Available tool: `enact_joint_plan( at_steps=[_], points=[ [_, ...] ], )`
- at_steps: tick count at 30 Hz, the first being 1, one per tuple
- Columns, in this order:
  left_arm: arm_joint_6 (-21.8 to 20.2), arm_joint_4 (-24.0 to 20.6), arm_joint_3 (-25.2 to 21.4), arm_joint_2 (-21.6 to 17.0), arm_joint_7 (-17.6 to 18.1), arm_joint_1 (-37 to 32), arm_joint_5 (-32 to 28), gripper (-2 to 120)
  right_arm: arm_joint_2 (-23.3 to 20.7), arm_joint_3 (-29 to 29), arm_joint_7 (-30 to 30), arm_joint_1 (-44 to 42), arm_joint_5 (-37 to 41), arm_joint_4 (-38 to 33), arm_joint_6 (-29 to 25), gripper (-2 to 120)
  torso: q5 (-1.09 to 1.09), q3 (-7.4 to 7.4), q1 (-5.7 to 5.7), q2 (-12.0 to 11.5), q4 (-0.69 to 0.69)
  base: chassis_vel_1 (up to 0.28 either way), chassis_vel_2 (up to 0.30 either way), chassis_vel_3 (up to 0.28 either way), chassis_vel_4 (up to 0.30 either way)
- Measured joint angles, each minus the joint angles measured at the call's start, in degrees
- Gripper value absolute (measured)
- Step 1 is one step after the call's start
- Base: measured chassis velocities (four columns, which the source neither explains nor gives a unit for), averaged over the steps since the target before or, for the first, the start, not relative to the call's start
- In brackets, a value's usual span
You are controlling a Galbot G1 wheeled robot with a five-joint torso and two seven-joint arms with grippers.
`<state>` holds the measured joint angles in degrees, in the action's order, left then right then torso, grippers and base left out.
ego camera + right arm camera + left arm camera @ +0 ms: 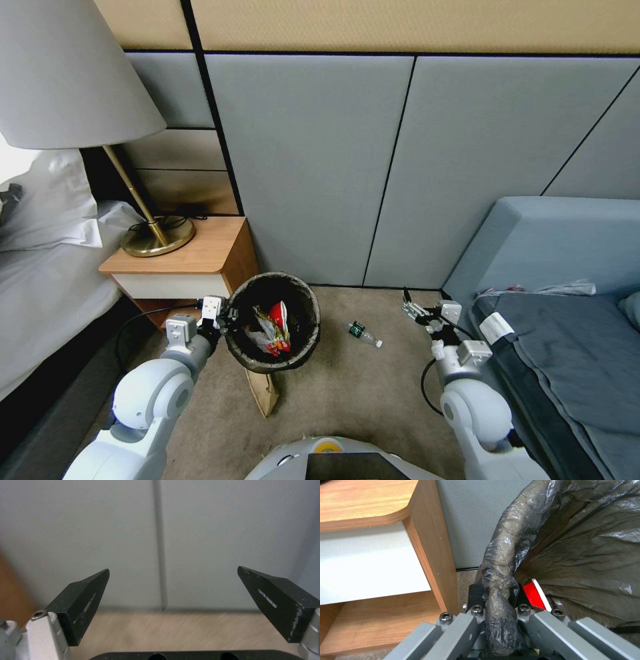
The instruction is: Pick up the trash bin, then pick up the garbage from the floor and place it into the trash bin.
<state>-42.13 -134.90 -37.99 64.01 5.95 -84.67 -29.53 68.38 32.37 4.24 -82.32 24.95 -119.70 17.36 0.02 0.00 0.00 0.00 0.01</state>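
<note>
left gripper [496, 597]: jaws clamped on trash bin [272, 321] rim | right gripper [173, 590]: jaws wide, empty

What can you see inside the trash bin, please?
Inside the trash bin: a red-and-white packet and a shiny wrapper against the dark liner. Whatever lies beneath them is covered.

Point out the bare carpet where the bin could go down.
Free: the beige carpet between the small green bottle and the robot's base, right of the flat brown paper bag. Crowded: beside the wooden nightstand, where the left claw grips the bag-lined black trash bin. The right claw hangs open by the blue sofa.
</note>
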Motion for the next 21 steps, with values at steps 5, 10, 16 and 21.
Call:
enact_joint_plan(
  at_steps=[5, 10, 16, 21],
  points=[
    [0.0, -0.4, -0.1, 0.0, 0.1, -0.1, -0.1, 1, -7.8, -3.3, -3.1, 4.8, 5.0, 7.1, 2.5, 100, -0.01, 0.0, 0.0, 0.0, 0.0, 0.0, 0.0, 0.0, 0.0],
    [0.0, -0.8, -0.1, 0.0, 0.2, -0.3, -0.1, 1, -12.3, -7.4, -6.6, 10.9, 7.6, 14.7, 4.4, 100, -0.01, 0.0, 0.0, 0.0, -0.01, 0.0, 0.0, 0.0, 0.0],
    [0.0, -0.9, -0.1, 0.0, 0.4, -0.3, -0.1, 1, -13.8, -11.0, -9.8, 15.8, 8.6, 20.3, 4.6, 100, -0.01, 0.0, 0.0, 0.0, 0.0, 0.0, 0.0, 0.0, 0.0],
    [0.0, -1.2, -0.1, 0.0, 0.6, -0.3, -0.2, 1, -14.6, -17.8, -16.4, 23.0, 8.9, 31.1, 4.8, 100, 0.03, 0.0, 0.0, 0.0, -0.01, 0.0, 0.0, 0.0, 0.0]
  ],
)
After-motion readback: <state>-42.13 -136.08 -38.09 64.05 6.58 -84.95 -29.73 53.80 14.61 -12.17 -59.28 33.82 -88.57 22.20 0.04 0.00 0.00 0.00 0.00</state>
